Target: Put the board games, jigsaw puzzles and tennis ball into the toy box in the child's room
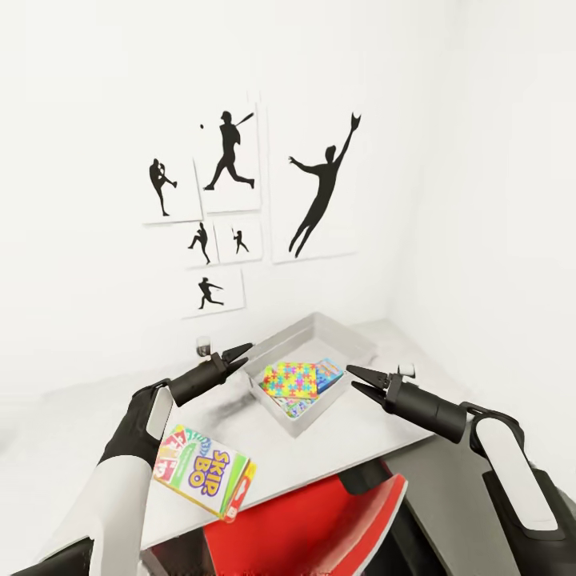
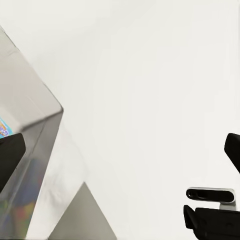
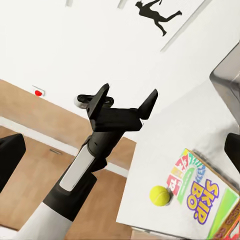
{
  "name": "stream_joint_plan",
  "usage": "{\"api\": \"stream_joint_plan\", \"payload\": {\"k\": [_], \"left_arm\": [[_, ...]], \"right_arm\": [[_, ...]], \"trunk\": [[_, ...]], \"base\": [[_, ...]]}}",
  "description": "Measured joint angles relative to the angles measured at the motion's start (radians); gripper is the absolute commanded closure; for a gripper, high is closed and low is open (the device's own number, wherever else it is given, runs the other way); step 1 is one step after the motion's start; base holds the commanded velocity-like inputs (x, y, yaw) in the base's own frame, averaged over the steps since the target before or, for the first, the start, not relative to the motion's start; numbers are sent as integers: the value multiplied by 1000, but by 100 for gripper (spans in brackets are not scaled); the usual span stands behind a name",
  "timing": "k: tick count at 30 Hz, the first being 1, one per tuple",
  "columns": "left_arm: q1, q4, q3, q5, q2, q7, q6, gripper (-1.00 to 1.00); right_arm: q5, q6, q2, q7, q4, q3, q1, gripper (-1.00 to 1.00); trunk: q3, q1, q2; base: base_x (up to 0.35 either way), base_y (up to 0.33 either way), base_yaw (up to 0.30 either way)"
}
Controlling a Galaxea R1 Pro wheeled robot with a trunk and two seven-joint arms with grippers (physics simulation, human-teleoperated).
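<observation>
- The left claw (image 1: 242, 355) is open and holds nothing. It hangs over the tabletop (image 1: 376, 432), just beside the left wall of the toy box (image 1: 320, 326).
- The right claw (image 1: 355, 379) is open too, with nothing in it. It hangs just beside the right side of the toy box, and its tips point at the box.
- The two claws face each other with the toy box between them.
- The toy box sits toward the far end of the tabletop, near the corner of the room. A jigsaw puzzle (image 1: 290, 378) lies on top inside it. A blue board game (image 1: 328, 371) peeks out from under the puzzle, and more coloured bits show lower down.
- The Skip-Bo board game (image 1: 204, 472) lies flat near the front edge of the tabletop, under the left arm (image 1: 140, 432).
- In the right wrist view, the tennis ball (image 3: 160, 195) sits on the tabletop close to its edge, touching or just beside the Skip-Bo board game.
- A red chair (image 1: 320, 528) stands below the front edge of the tabletop.
- Black baseball-player pictures (image 1: 232, 152) hang on the white wall behind.
</observation>
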Motion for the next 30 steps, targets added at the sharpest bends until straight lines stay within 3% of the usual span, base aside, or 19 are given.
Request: {"api": "stream_joint_plan", "payload": {"k": [20, 28, 30], "left_arm": [[0, 0, 2, 0, 2, 0, 1, -100], [0, 0, 1, 0, 56, -4, 14, -100], [0, 0, 2, -1, 83, -16, 29, -100]], "right_arm": [[0, 0, -2, 0, 0, -1, 0, -100], [1, 0, -4, -1, 0, -1, 0, -100], [1, -1, -4, -2, 0, -1, 0, -100]], "trunk": [[1, 0, 0], [1, 0, 0], [1, 0, 0]], "base": [[-13, 5, 22], [0, 0, 0], [0, 0, 0]]}}
